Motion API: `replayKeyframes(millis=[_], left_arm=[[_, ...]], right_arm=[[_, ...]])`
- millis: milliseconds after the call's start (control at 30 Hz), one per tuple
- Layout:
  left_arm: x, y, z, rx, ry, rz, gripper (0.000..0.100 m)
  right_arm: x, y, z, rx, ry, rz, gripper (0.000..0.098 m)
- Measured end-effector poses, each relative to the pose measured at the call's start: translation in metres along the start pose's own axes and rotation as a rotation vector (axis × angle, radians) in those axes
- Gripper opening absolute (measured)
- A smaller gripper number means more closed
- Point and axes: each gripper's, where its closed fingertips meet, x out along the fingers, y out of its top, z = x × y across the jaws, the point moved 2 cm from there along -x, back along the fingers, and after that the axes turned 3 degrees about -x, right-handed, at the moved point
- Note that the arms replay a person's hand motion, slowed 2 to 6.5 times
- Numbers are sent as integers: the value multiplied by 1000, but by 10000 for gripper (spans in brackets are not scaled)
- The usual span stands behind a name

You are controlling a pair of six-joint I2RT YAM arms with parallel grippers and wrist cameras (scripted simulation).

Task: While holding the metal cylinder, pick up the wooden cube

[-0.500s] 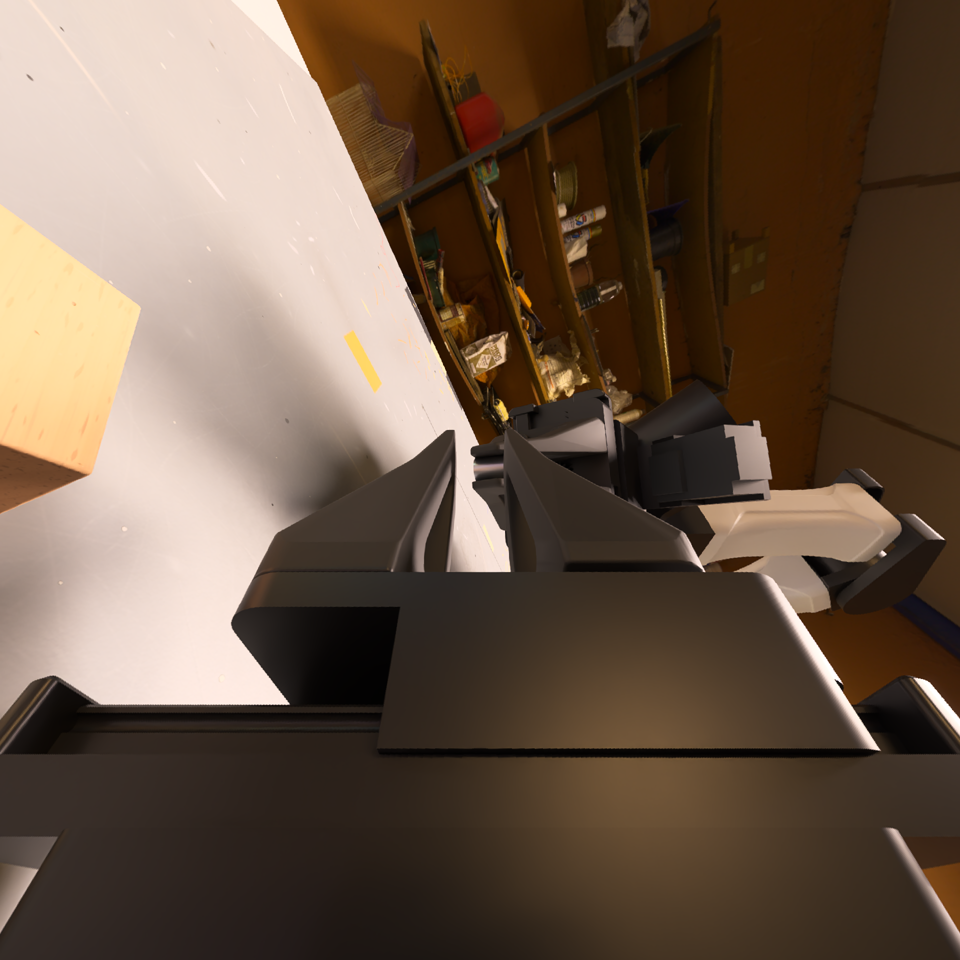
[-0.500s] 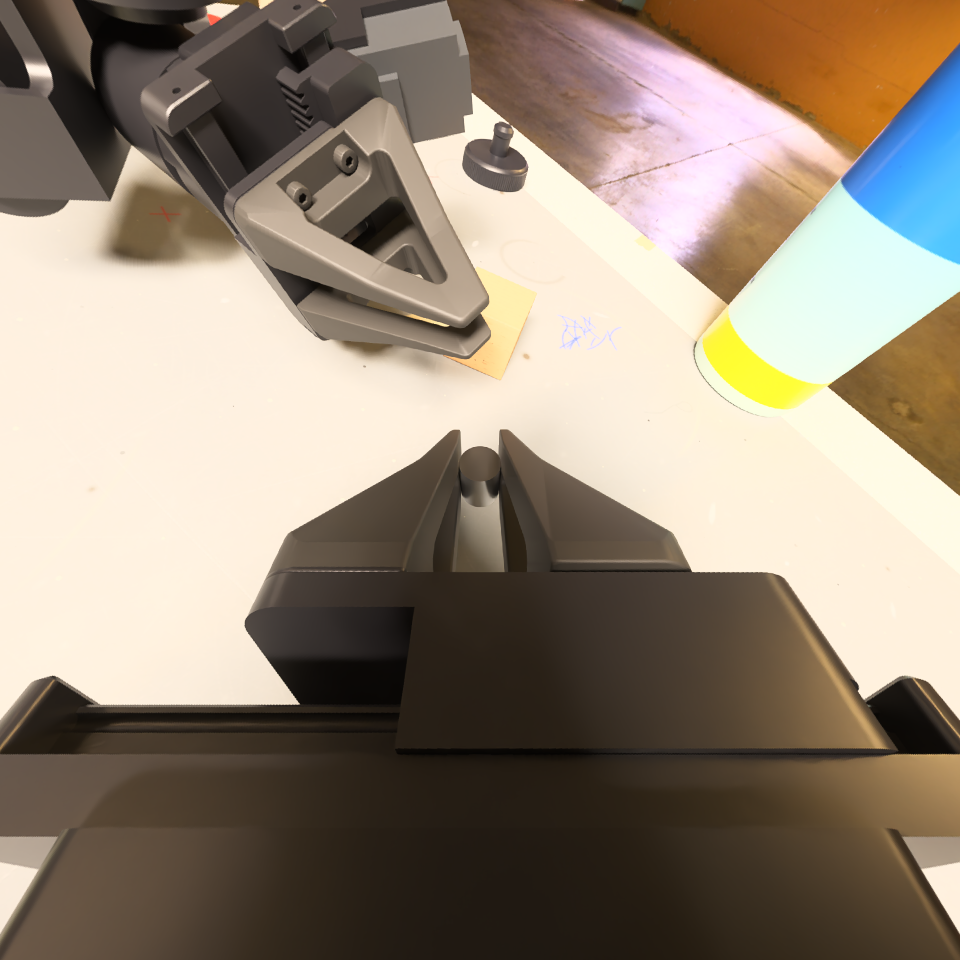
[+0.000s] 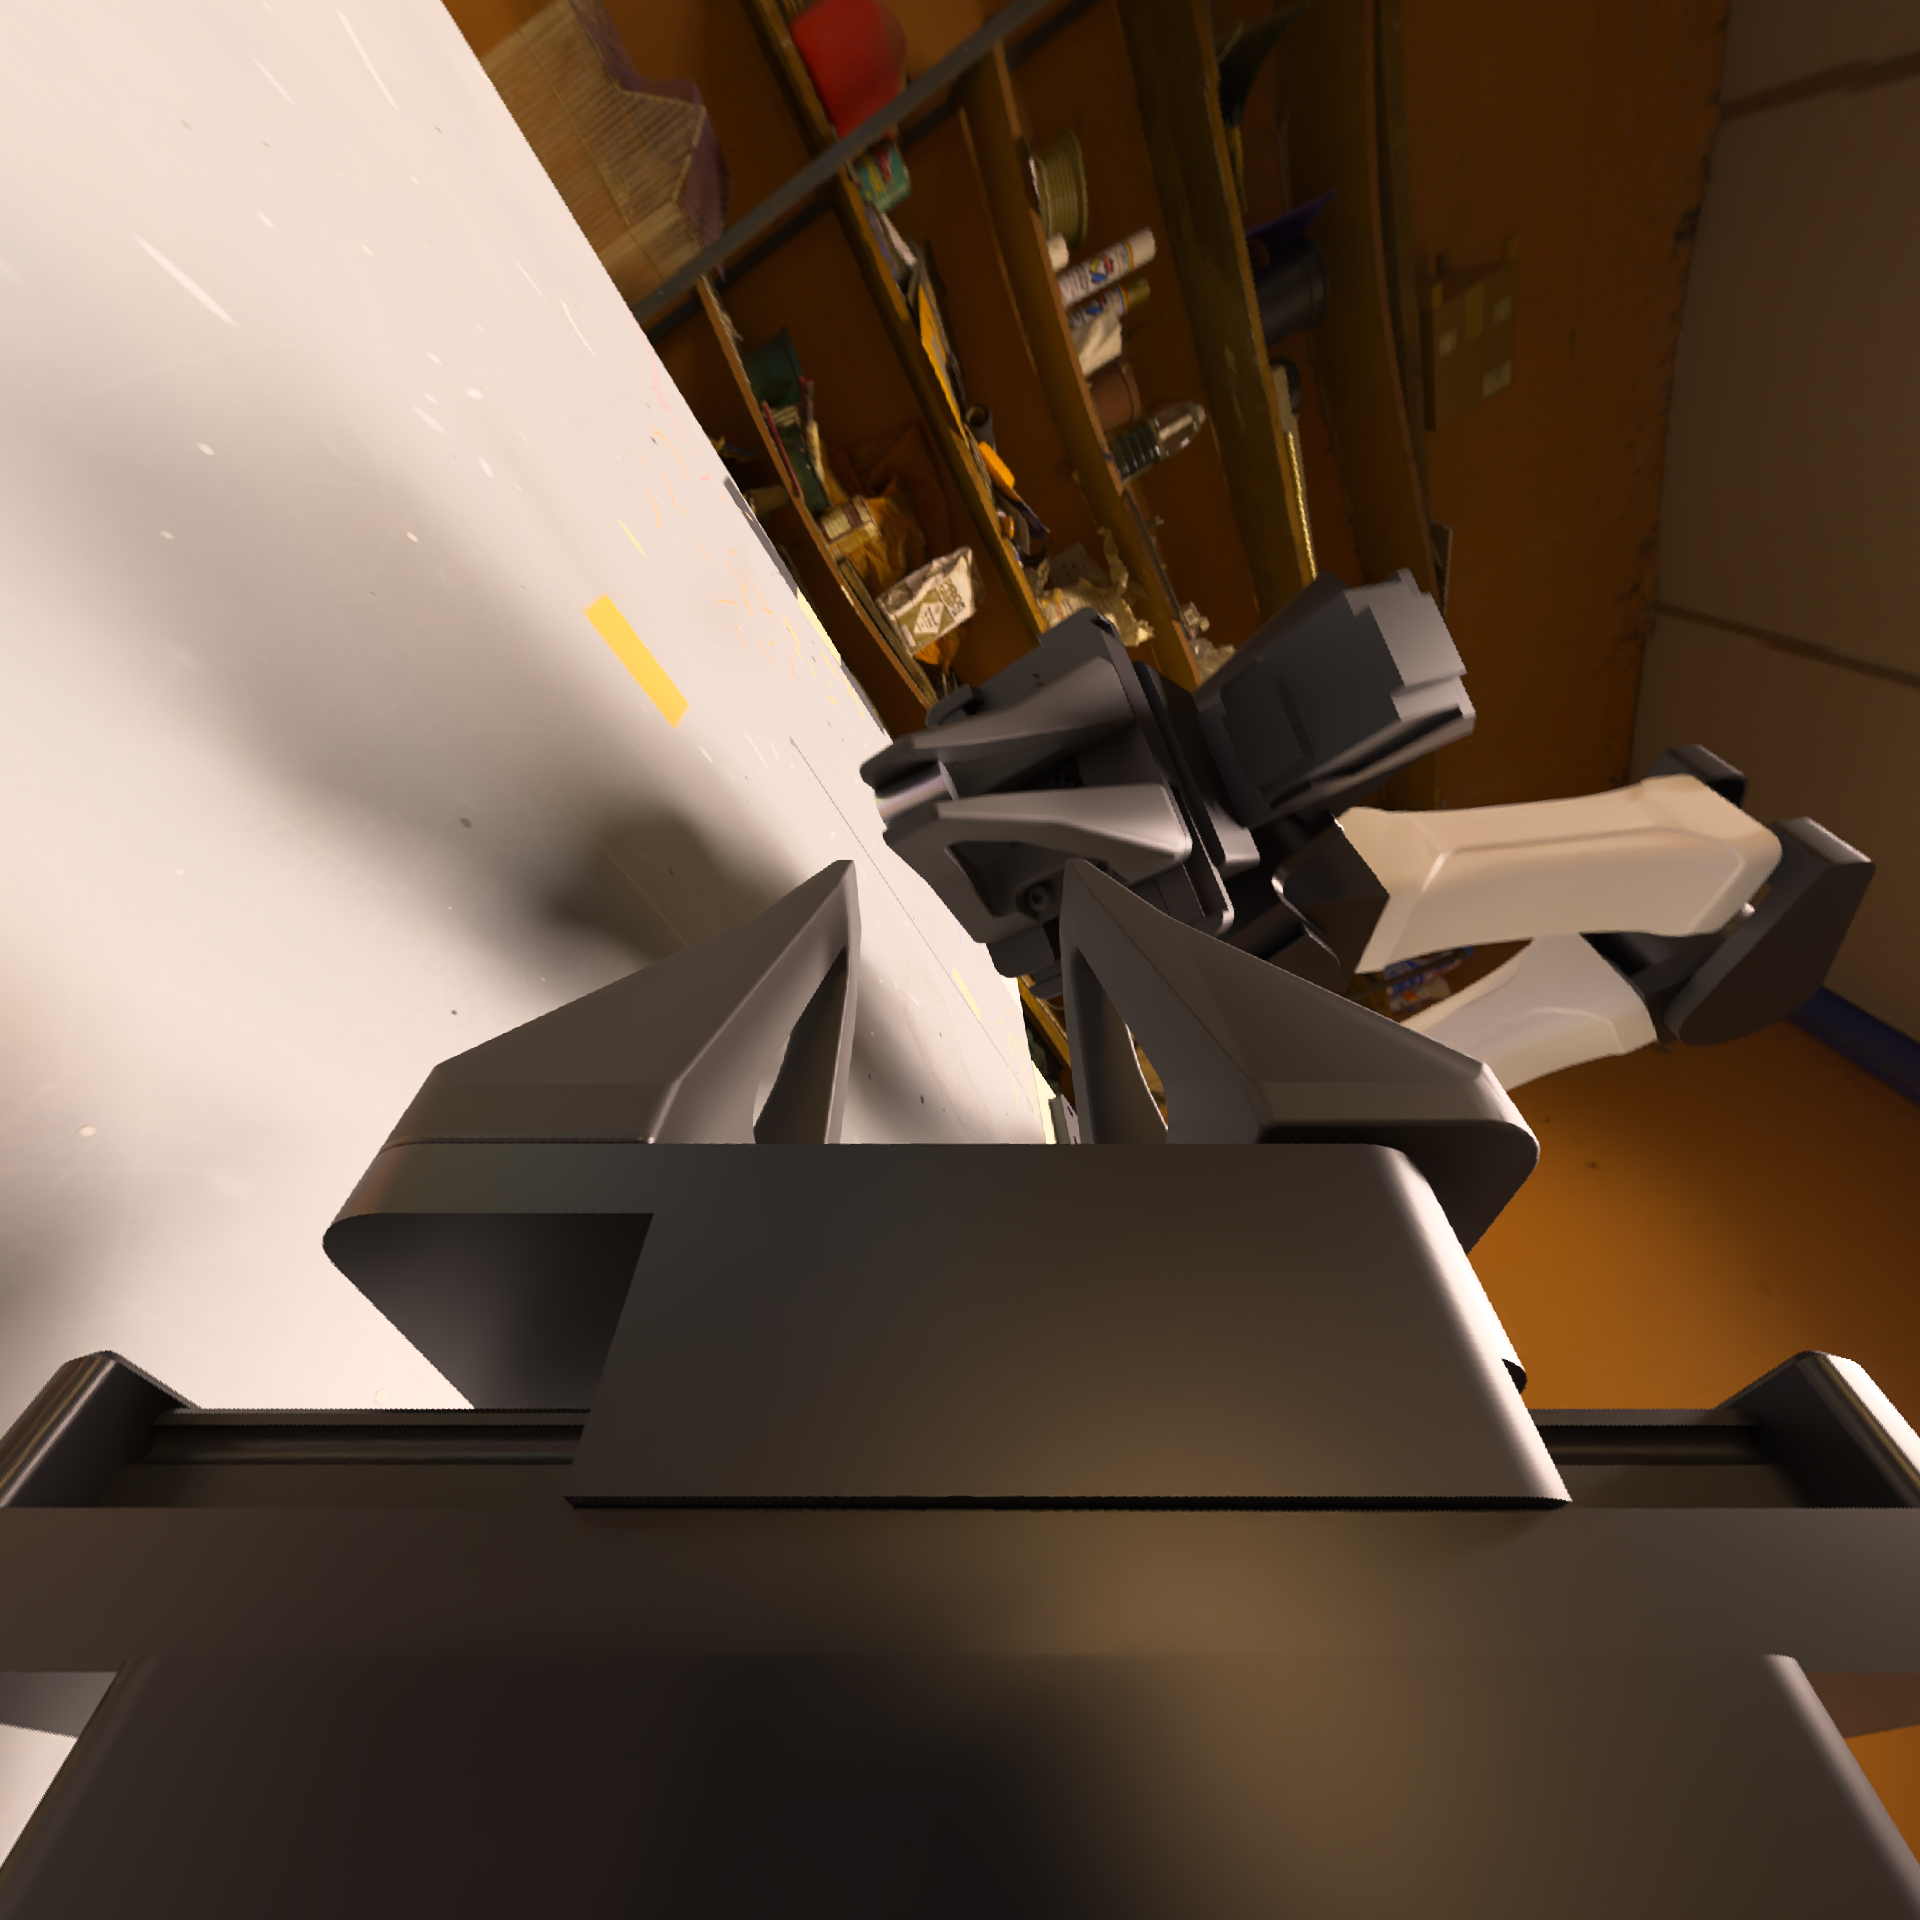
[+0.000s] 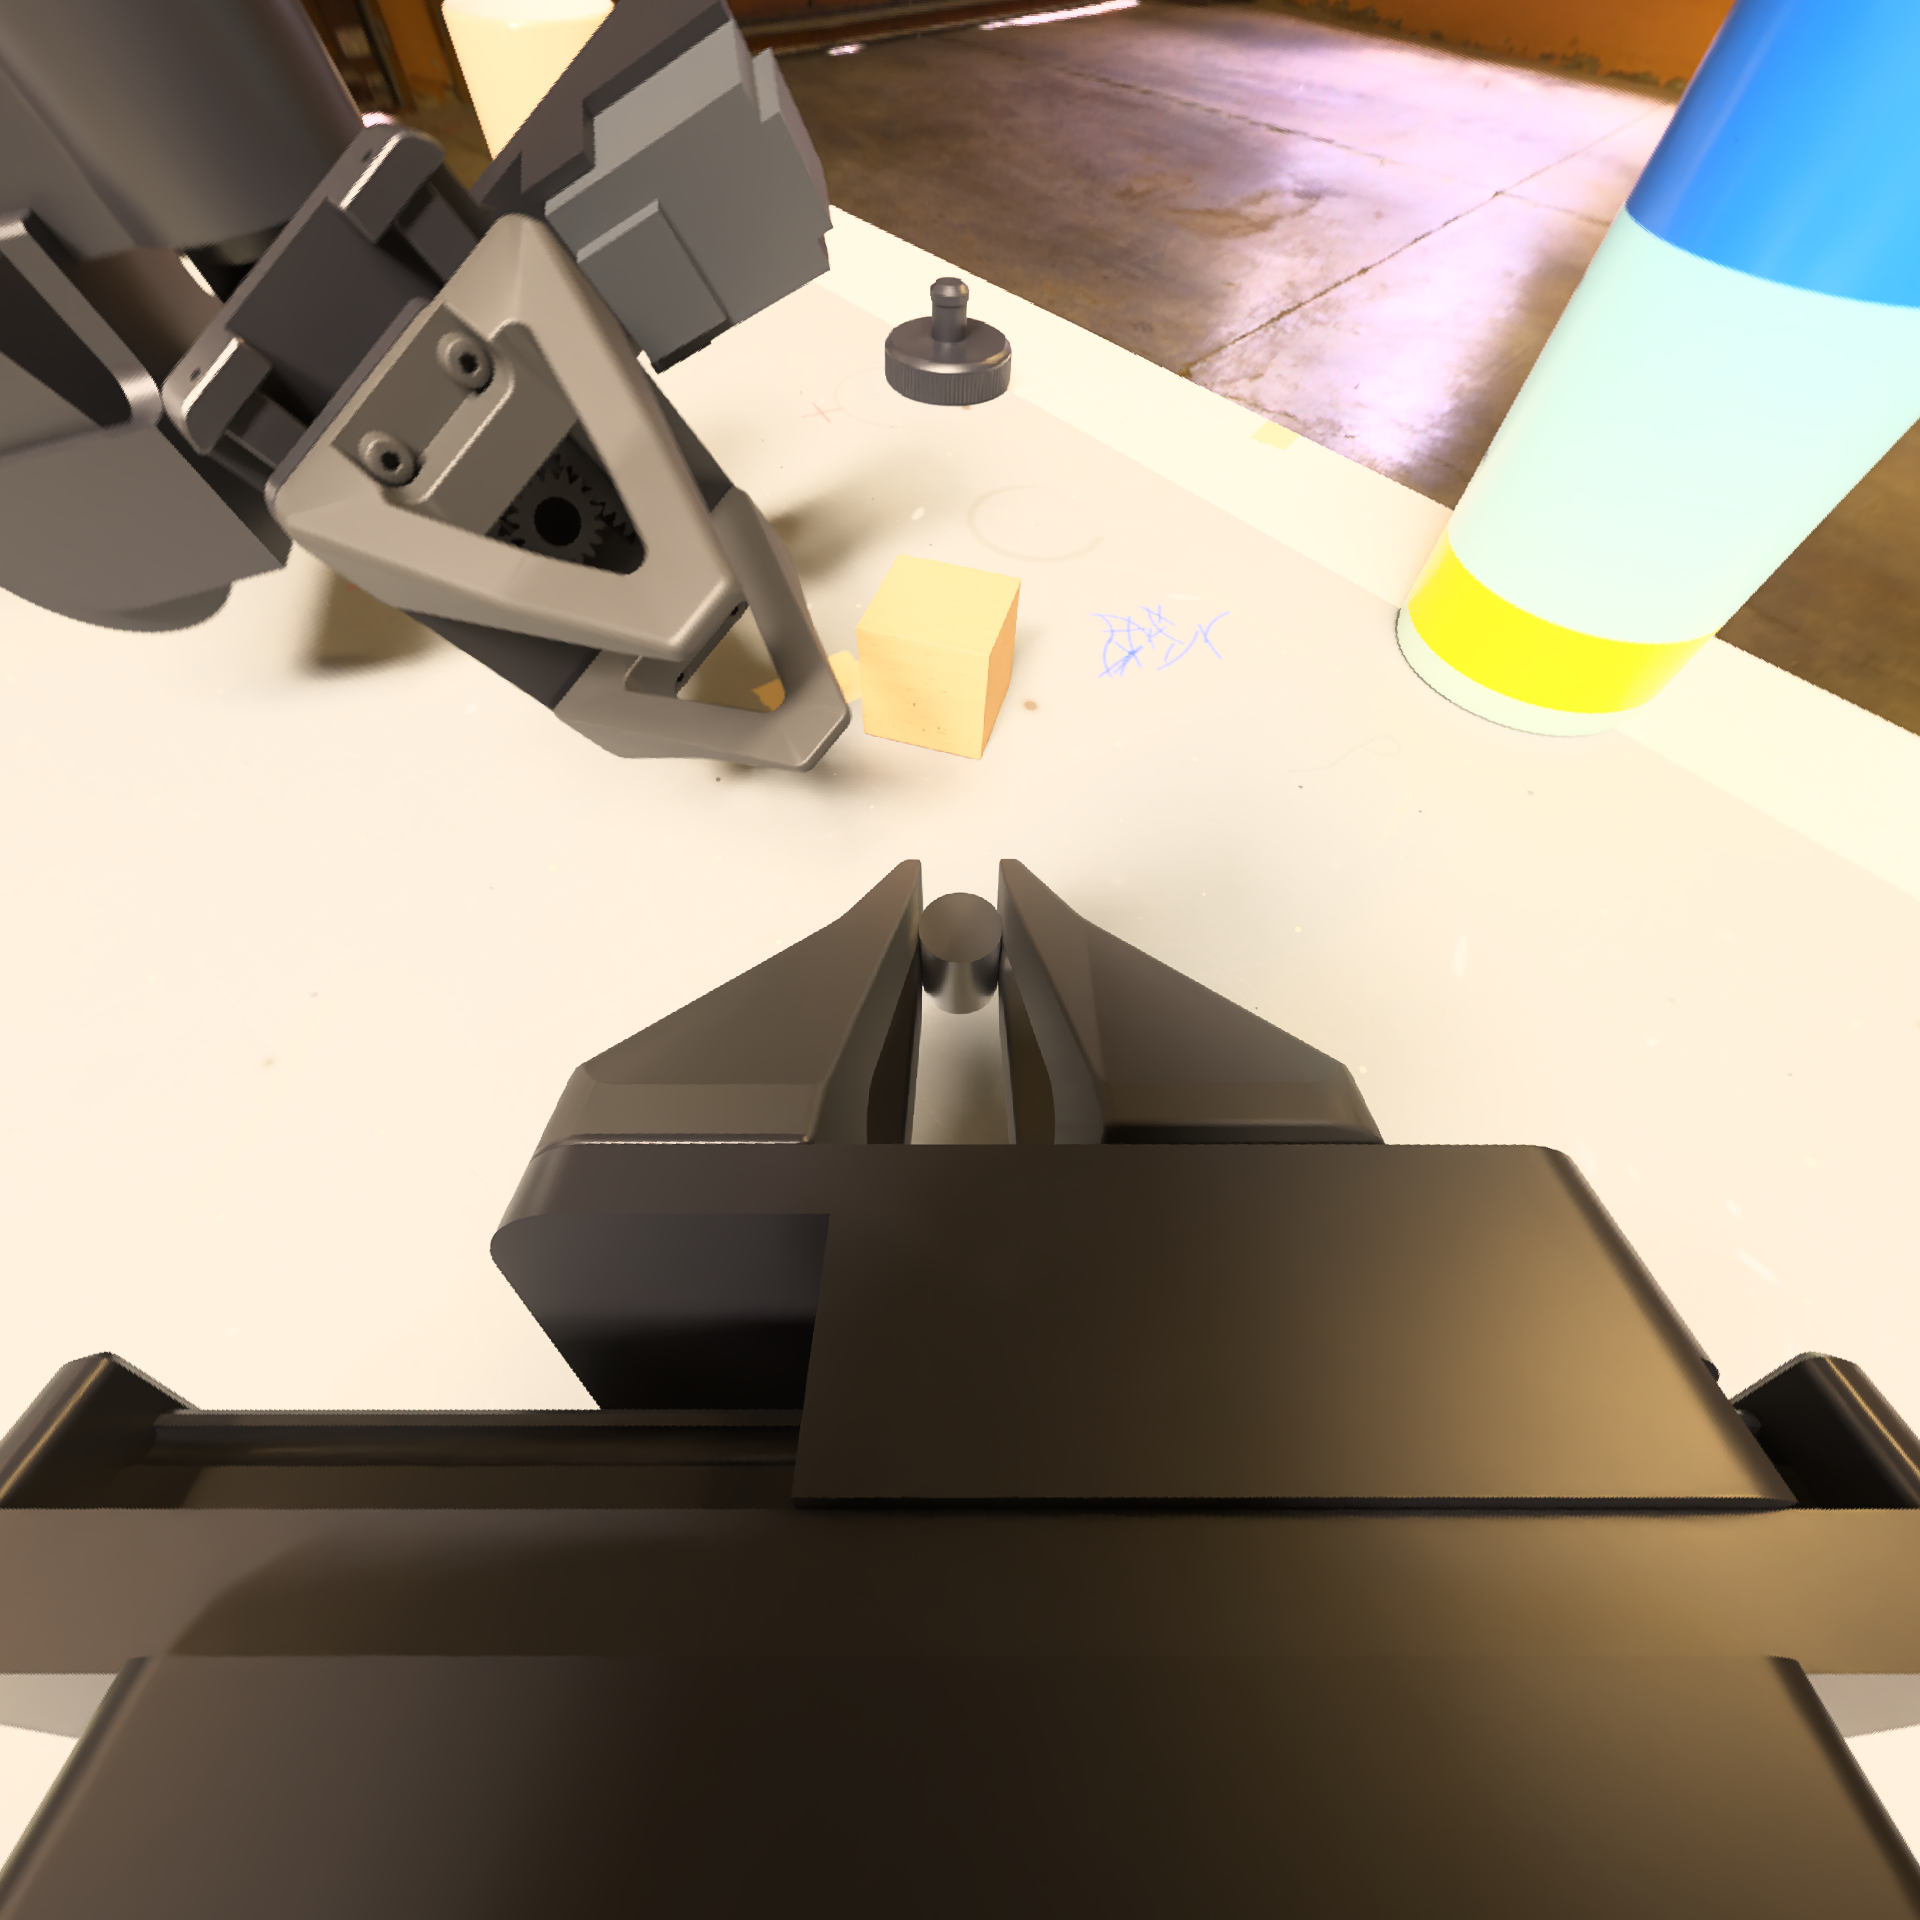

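Note:
In the right wrist view, my right gripper (image 4: 958,883) is shut on a small dark metal cylinder (image 4: 958,961), held upright just above the white table (image 4: 312,987). The wooden cube (image 4: 935,649) stands on the table beyond it. My left gripper (image 4: 805,717) reaches down from the upper left, its tips just left of the cube and close to the table. In the left wrist view, the left gripper (image 3: 961,883) is open and empty, and the cube is out of sight. The right gripper (image 3: 1039,821) shows beyond its fingers.
A dark knobbed weight (image 4: 945,353) sits behind the cube near the table's far edge. A tall blue, cyan and yellow cylinder (image 4: 1662,416) stands at the right edge. A blue scribble (image 4: 1158,639) marks the table. Cluttered shelves (image 3: 1039,416) stand beyond the table.
The left gripper's fingers have spread apart and the view has swung, so the cube has left the left wrist view. The right gripper still holds the cylinder.

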Motion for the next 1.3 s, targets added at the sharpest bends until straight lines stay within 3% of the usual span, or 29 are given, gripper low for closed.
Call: replayKeyframes(millis=[267,533,900,1300], left_arm=[[5,-9,8,46,-47,-64,339],[7,-16,7,72,-49,-101,318],[8,-14,12,48,-88,-97,311],[6,-13,11,51,-91,-94,312]], right_arm=[[-2,-2,11,115,17,6,120],[2,-11,13,103,1,-59,120],[5,-12,7,105,27,-64,120],[5,-13,10,195,61,-56,120]])
